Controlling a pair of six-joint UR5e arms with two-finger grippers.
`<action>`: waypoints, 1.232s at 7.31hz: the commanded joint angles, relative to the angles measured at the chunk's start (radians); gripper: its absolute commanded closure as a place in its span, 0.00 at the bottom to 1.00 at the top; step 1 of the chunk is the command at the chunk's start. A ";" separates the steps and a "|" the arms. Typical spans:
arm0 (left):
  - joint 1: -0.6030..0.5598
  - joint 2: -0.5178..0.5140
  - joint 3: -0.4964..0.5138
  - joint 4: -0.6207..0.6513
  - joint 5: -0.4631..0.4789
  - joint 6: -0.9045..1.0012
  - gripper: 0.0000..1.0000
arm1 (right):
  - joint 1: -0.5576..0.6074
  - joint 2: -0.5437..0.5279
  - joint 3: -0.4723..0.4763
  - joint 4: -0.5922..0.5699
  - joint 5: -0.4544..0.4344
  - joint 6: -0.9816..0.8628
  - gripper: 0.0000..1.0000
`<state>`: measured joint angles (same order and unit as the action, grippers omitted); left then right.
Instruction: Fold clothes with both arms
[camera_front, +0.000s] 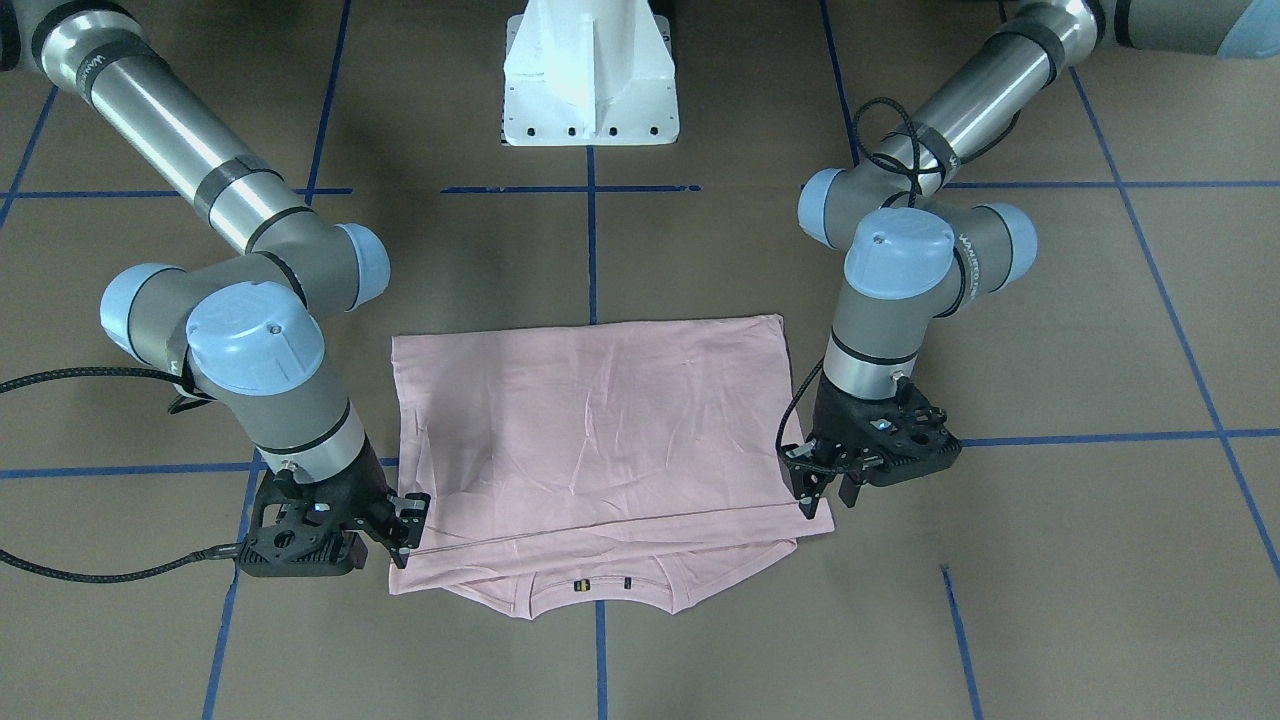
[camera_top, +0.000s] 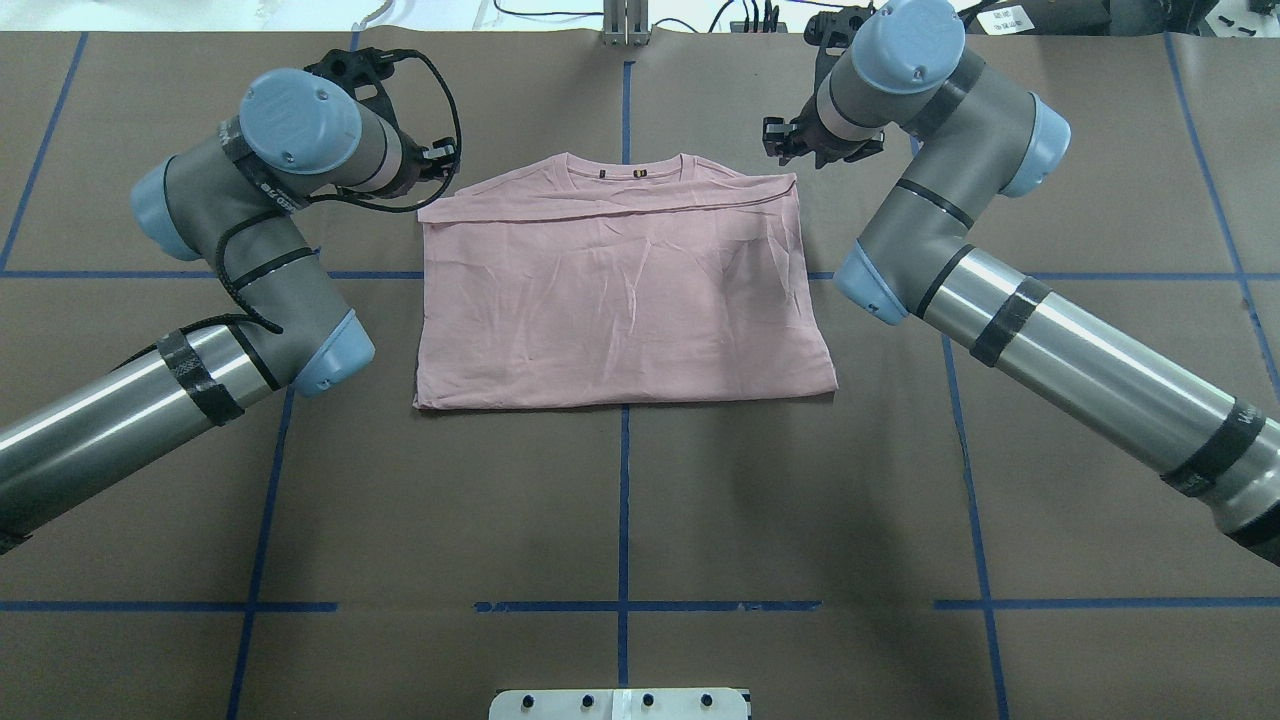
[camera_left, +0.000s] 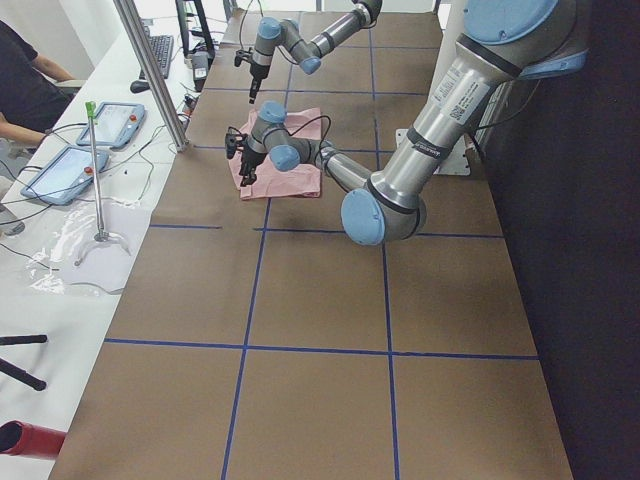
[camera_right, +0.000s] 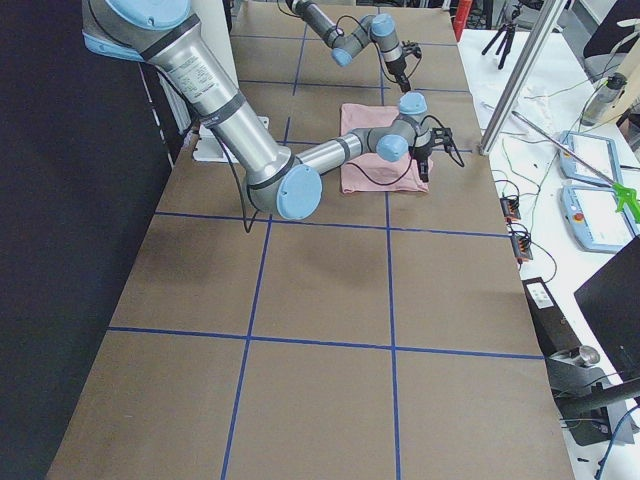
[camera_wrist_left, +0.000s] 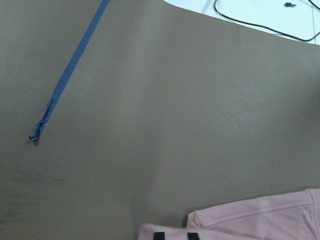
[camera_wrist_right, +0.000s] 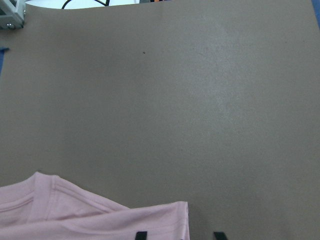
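The clothes are one pale pink T-shirt (camera_front: 600, 430) (camera_top: 620, 290), folded in half and lying flat on the brown table. Its collar (camera_front: 600, 585) (camera_top: 625, 172) peeks out past the folded layer's edge on the side away from the robot. My left gripper (camera_front: 828, 492) (camera_top: 445, 165) stands at one corner of that edge, fingers a little apart over pink cloth (camera_wrist_left: 260, 215). At the other corner my right gripper (camera_front: 408, 530) (camera_top: 790, 140) is partly open, the cloth (camera_wrist_right: 75, 210) lying beside it. No print shows on the shirt.
The white pedestal base (camera_front: 590, 80) stands at the robot's side of the table. Blue tape lines (camera_top: 622, 500) cross the brown surface. In the exterior left view a person (camera_left: 25, 90) sits at a side bench with tablets (camera_left: 110, 125), behind a metal post (camera_left: 150, 70).
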<state>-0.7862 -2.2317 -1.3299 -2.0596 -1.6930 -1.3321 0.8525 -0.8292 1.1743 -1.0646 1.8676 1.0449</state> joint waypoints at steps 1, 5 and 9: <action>-0.002 0.003 -0.052 0.010 -0.010 -0.002 0.00 | 0.005 -0.107 0.122 0.034 0.113 -0.019 0.00; -0.001 0.015 -0.179 0.073 -0.010 -0.039 0.00 | -0.080 -0.307 0.517 -0.282 0.148 0.108 0.00; 0.019 0.015 -0.242 0.118 -0.010 -0.079 0.00 | -0.187 -0.311 0.463 -0.279 0.107 0.198 0.00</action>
<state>-0.7721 -2.2166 -1.5608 -1.9483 -1.7027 -1.4006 0.6804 -1.1381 1.6518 -1.3429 1.9818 1.2376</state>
